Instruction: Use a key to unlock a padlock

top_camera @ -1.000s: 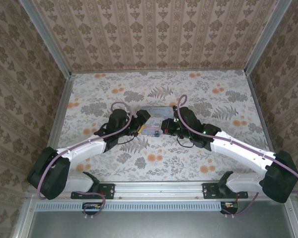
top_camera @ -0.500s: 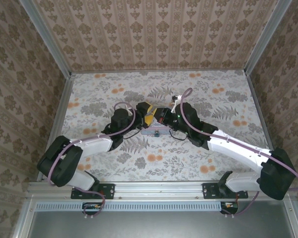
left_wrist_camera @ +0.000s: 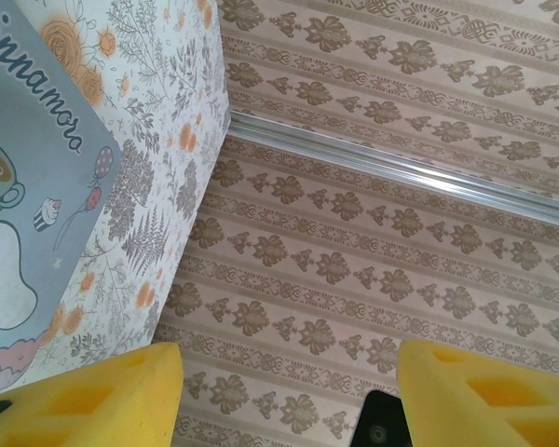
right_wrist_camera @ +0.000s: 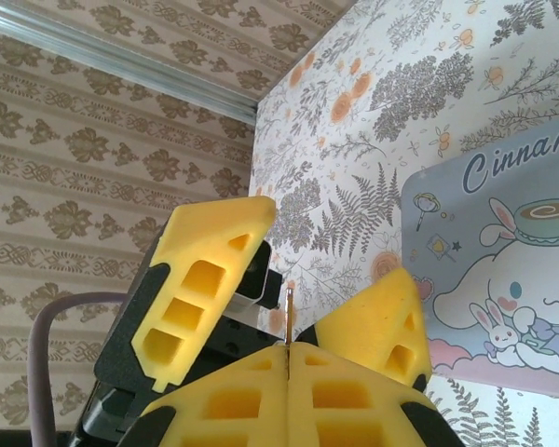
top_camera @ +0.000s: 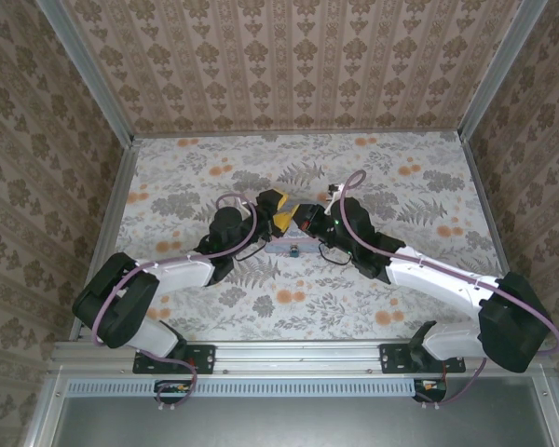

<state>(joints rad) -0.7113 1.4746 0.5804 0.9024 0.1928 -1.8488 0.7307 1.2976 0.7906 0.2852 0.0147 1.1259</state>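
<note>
Centrally, item one: tiny teal-blue padlock [top_camera: 294,250]. From above it is a small speck at the near edge of the pale blue rectangular mat with a white cartoon character [top_camera: 281,244]. It is too small for shackle or keyhole to be made out. The mat lies flat on the floral-patterned counter [top_camera: 382,177], between the two arms.

Item two: right pincer [right_wrist_camera: 289,372]. Its yellow cut-out fingers [right_wrist_camera: 354,396] are pressed fully together, pinching a thin silvery metal key [right_wrist_camera: 289,315]. The blade stands straight out past the fingertips, edge-on in the right wrist view.

Item three: left pincer [left_wrist_camera: 287,391]. Its yellow fingers [left_wrist_camera: 102,400] are held apart at a moderate gap, holding nothing. In the right wrist view they stand one on either side of the key; whether either touches the blade cannot be told.

From above, both pincers meet tip to tip over the far part of the mat, above the padlock.
</note>
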